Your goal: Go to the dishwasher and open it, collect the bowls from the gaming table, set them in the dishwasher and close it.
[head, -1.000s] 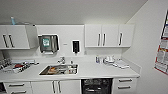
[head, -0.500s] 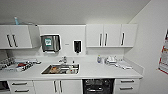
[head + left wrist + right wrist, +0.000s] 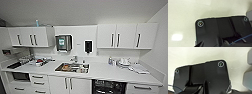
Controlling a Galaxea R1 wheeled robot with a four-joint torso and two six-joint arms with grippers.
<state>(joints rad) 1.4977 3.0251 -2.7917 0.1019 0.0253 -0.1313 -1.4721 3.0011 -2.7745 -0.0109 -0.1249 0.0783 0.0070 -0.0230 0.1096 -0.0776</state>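
The dishwasher (image 3: 108,87) is built in under the white countertop (image 3: 107,72), right of the sink cabinet. Its opening shows dark, with wire racks inside, and it is cut off by the lower edge of the head view. The gaming table and the bowls are out of view. In both wrist views a pale floor lies behind the robot's own dark plate.
A steel sink (image 3: 72,67) holding dishes is set in the counter's middle. White wall cabinets (image 3: 125,36) hang above, with a towel dispenser (image 3: 63,43) and a dark soap dispenser (image 3: 88,46) between them. Clutter (image 3: 40,61) lies left, crockery (image 3: 125,62) right. A wall closes the right side.
The whole head picture has shifted: the kitchen front now sits further right, so the camera has moved. Nothing on the counter has moved.
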